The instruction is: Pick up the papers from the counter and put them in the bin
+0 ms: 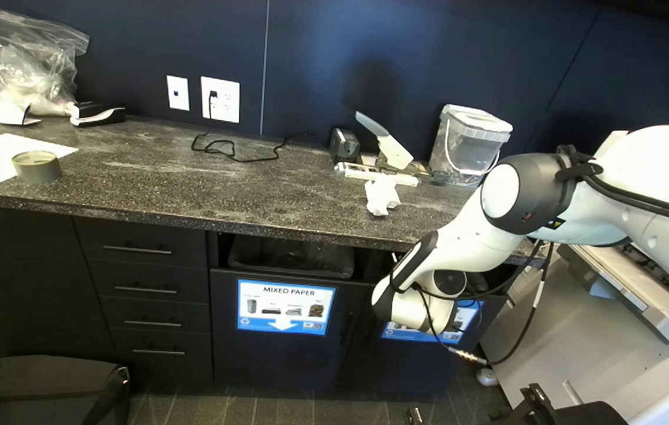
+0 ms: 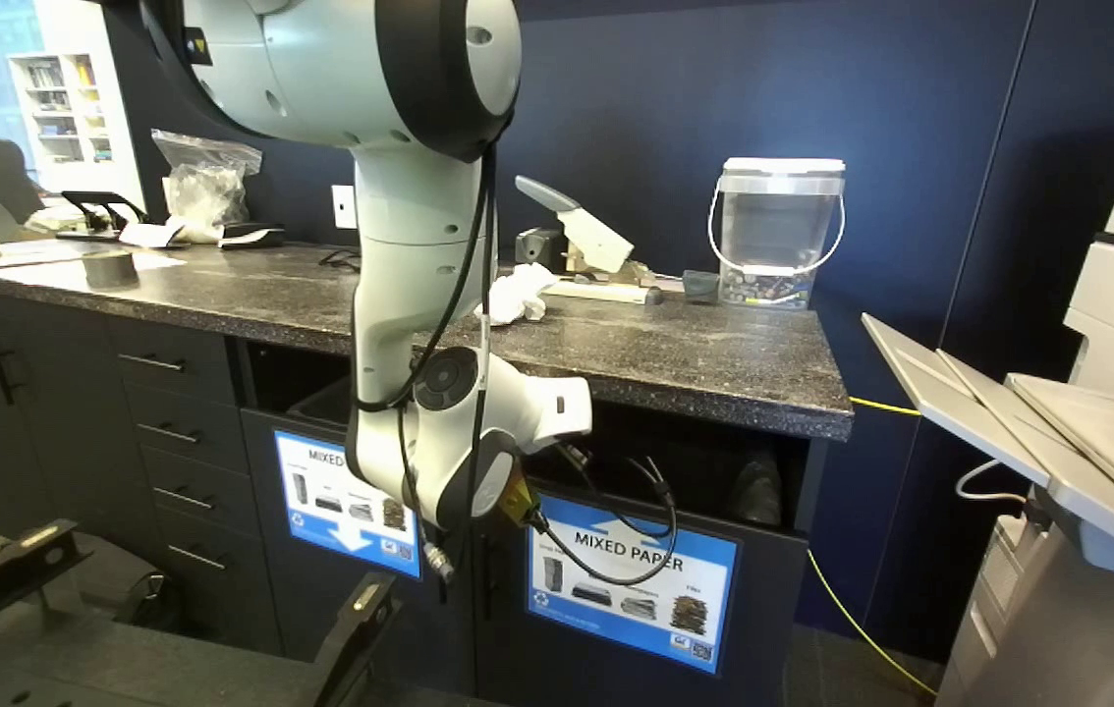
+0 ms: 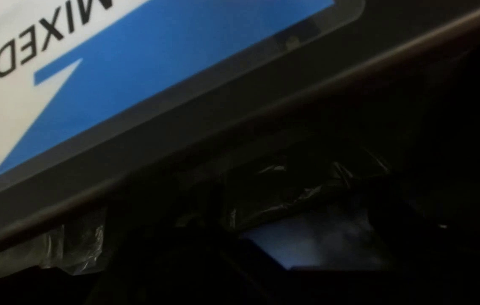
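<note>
While gripper (image 3: 307, 245) is hanging at bin (image 2: 768, 599), shadow is hiding jaws that are apart. Papers (image 1: 380, 198) are lying on counter (image 1: 281, 195), eight o'clock from bucket (image 1: 469, 143) in an exterior view.

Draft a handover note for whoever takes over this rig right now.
Gripper: hidden in both exterior views and lost in the wrist view's darkness; it is open, but cannot tell whether it is holding anything.
Papers: a clump of crumpled white paper lies on the counter.
Bin: the arm ends at the slot of the bin, the right-hand compartment in both exterior views, with a MIXED PAPER sign.
Done: no drop can be confirmed; a pale patch shows in the dark, too unclear to identify.
Left: that clump must go into the bin.
</note>
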{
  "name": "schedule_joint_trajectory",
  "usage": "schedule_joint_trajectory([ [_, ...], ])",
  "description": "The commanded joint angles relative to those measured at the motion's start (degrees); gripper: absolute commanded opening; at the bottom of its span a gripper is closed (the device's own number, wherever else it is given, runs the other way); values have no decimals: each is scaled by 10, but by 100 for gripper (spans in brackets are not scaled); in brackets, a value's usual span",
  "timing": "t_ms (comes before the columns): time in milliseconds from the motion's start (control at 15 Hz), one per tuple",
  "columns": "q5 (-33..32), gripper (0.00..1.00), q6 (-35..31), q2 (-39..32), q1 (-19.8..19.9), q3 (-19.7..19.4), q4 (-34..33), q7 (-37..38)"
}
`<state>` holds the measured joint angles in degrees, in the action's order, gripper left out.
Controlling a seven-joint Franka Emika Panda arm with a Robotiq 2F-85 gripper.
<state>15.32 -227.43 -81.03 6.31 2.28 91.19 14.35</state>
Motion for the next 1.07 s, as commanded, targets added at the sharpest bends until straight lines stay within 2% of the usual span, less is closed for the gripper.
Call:
schedule_joint_trajectory([
  [0,3,100,1,7,-1,-1,-2,-21],
  [333,-21,100,59,50,-6,-16,53,-63],
  [733,-35,100,57,106,-17,-34,136,-103],
  [1000,-106,100,109,181,-5,-30,237,-116],
])
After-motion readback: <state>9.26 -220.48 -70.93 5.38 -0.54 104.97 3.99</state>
